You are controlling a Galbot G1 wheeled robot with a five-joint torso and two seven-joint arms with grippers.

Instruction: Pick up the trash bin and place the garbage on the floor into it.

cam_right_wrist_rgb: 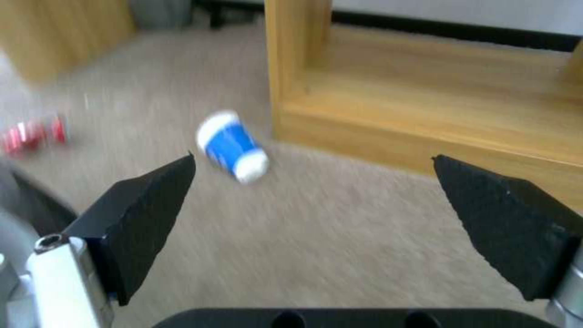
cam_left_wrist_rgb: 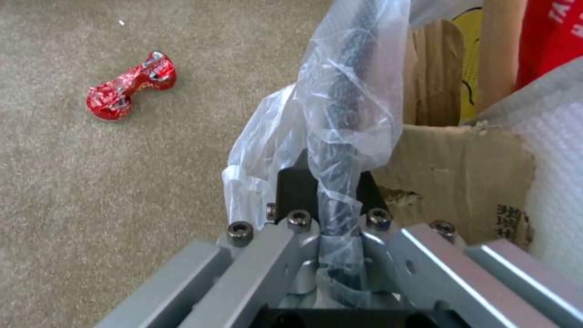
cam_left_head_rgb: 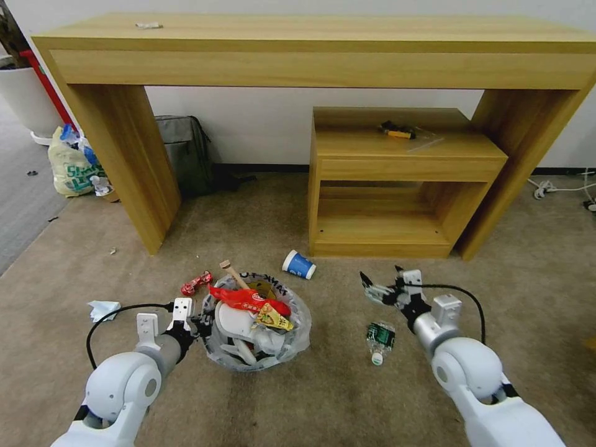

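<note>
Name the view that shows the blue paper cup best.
The head view: the blue paper cup lies sharp on its side on the floor, between the trash bin and the small wooden shelf. The right wrist view shows it blurred, beyond the open right gripper.

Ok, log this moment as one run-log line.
left gripper: shut on bin rim | right gripper: open, facing blue cup | floor: bottle, red wrapper

Even, bright indoor light with soft shadows. The head view bows at its edges. The right wrist view is smeared, perhaps by motion.
</note>
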